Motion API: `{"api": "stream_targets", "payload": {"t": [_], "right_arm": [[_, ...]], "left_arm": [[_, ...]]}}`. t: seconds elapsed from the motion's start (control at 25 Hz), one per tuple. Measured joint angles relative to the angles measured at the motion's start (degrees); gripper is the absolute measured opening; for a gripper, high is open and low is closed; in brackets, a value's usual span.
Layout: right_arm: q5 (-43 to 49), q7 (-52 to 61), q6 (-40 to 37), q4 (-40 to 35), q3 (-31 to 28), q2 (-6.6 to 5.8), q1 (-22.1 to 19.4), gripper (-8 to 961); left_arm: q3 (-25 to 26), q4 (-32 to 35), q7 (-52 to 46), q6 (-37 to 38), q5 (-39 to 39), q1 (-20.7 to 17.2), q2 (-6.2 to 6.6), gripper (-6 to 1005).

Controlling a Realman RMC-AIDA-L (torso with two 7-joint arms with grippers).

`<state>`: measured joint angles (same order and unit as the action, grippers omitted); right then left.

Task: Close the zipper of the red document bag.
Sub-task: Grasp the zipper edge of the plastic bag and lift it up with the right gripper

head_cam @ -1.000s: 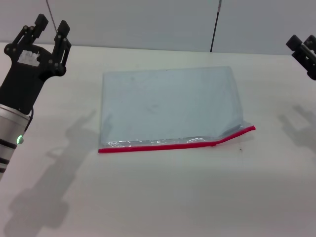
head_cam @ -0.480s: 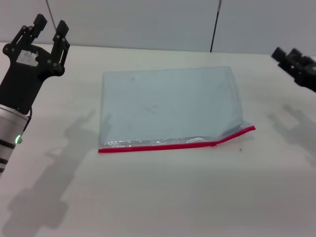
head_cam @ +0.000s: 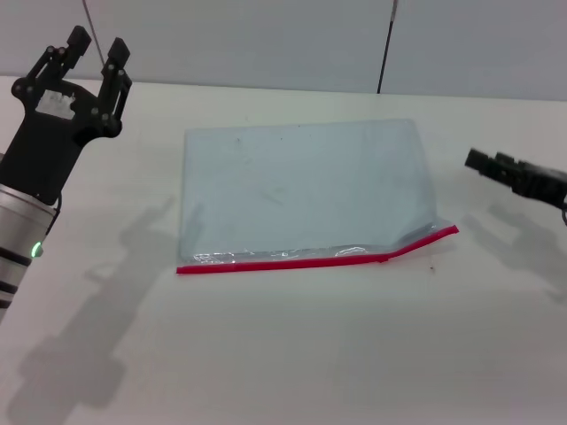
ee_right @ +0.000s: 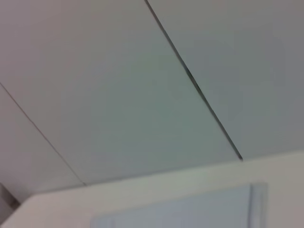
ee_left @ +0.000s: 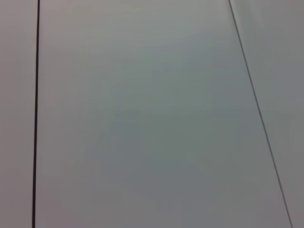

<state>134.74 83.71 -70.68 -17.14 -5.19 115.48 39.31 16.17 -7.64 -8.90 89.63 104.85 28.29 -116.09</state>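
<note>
The red document bag lies flat in the middle of the white table, and its zipper runs along the near long edge, side to side across the robot's front, so any closing stroke has to travel along that left-right line. Look at the right end of the strip: it lifts and kinks upward by the bag's near right corner, with a wrinkle of plastic just behind it, which suggests the seal is not pressed together there. The right gripper is low over the table just off the bag's right short edge, pointing in toward the bag; from here I cannot tell whether its fingers are parted or together. The zipper's raised end lies nearer the robot than that gripper and a touch to its left, so this is the arm closer to the work. The left gripper is up at the far left of the table, well apart from the bag, fingers spread and gripping nothing. The right wrist view catches only the bag's far corner region beneath the wall; the left wrist view shows bare wall. My read: the right arm takes the near right corner, and the stroke runs leftward.
</note>
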Motion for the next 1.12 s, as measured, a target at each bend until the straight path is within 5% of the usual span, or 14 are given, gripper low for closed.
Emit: {"api": "stream_targets", "payload": {"t": [0.48,1.12], "right_arm": [[15.92,9.18,-0.53,-1.74,0.01,-0.30,2.37,713],[19.97,10.91,3.09,1.37,2.19,0.19,5.56,713]], "left_arm": [[0.00,0.00,0.01,0.01,0.09,-0.17,0.07,437],[0.00,-0.14,0.11,0.11,0.09,0.04,-0.04,432]]}}
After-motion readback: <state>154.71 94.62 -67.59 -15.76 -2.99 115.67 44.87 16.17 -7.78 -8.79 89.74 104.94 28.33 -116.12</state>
